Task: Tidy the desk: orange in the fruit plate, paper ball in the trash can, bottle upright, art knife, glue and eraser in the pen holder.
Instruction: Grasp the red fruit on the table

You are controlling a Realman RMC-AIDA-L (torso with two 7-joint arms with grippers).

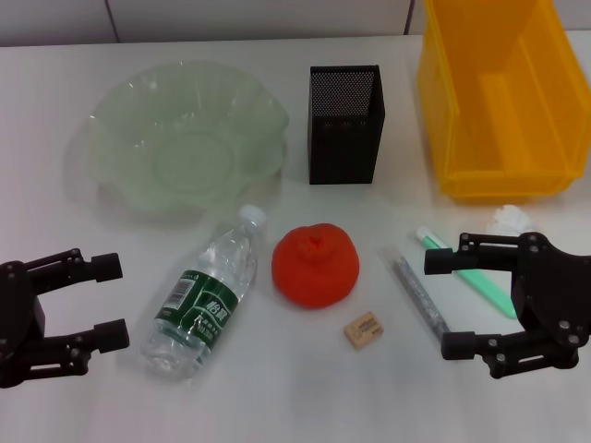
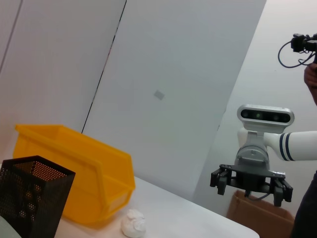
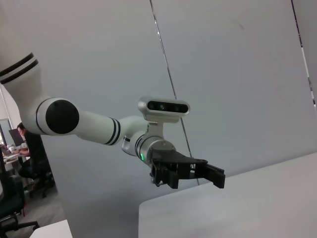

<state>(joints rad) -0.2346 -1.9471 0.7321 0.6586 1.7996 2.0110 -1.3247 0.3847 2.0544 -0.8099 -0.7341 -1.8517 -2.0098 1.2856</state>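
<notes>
The orange [image 1: 314, 266] sits on the white table in the middle. The bottle [image 1: 203, 295] lies on its side to its left. The eraser [image 1: 363, 330] lies in front of the orange. The art knife [image 1: 417, 291] and the glue [image 1: 476, 277] lie side by side at the right. The paper ball [image 1: 511, 220] [image 2: 133, 223] rests in front of the trash can [image 1: 503, 92] [image 2: 74, 168]. The fruit plate [image 1: 185, 138] and the pen holder [image 1: 343, 125] [image 2: 32, 198] stand at the back. My right gripper [image 1: 442, 304] [image 2: 251, 187] is open over the glue's near end. My left gripper [image 1: 113, 300] [image 3: 190, 173] is open left of the bottle.
The table's near edge shows in the right wrist view [image 3: 223, 208]. A cardboard box [image 2: 262, 215] stands on the floor beyond the table. A person sits far off in the room [image 3: 29, 153].
</notes>
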